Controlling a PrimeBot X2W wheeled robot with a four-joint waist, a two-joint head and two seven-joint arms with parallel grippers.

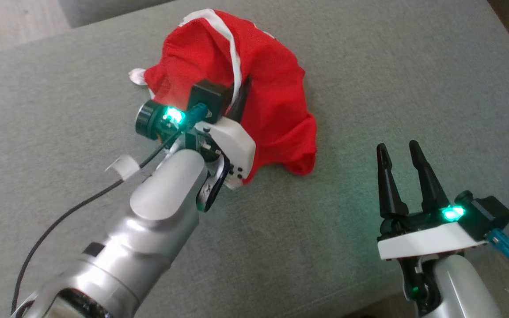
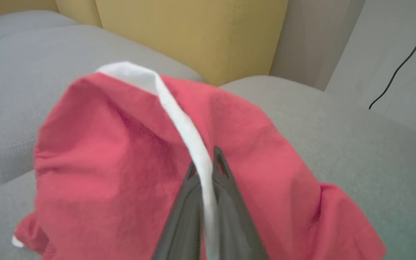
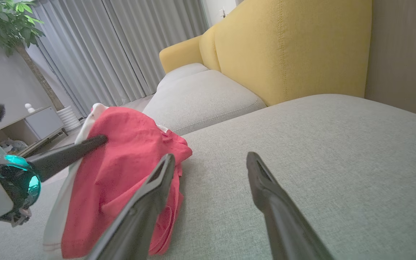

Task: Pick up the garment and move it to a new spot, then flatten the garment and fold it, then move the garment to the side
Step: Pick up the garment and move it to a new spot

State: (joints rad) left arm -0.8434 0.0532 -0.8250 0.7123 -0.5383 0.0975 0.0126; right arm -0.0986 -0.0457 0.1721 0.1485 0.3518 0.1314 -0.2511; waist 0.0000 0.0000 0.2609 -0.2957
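Head view: a crumpled red cloth garment with white trim (image 1: 272, 88) sits heaped toward the far middle of the grey woven-fabric sofa seat (image 1: 391, 66).
Left gripper: the left gripper (image 2: 207, 162) reaches into the near side of the heap. In the left wrist view its two dark fingers are pinched together on the garment's white edge band (image 2: 179, 115), with red cloth bunched around them.
Garment's lie: humped up where the band is pinched, with its lower folds resting on the seat.
Right gripper: the right gripper (image 1: 398, 148) hangs above the seat to the right of the garment, apart from it. Its fingers are spread wide with nothing between them.
Backrest: a mustard-yellow upholstered backrest (image 3: 284, 54) rises behind the seat.
Cable: a thin black cable (image 1: 60, 216) trails from the left arm across the cushion.
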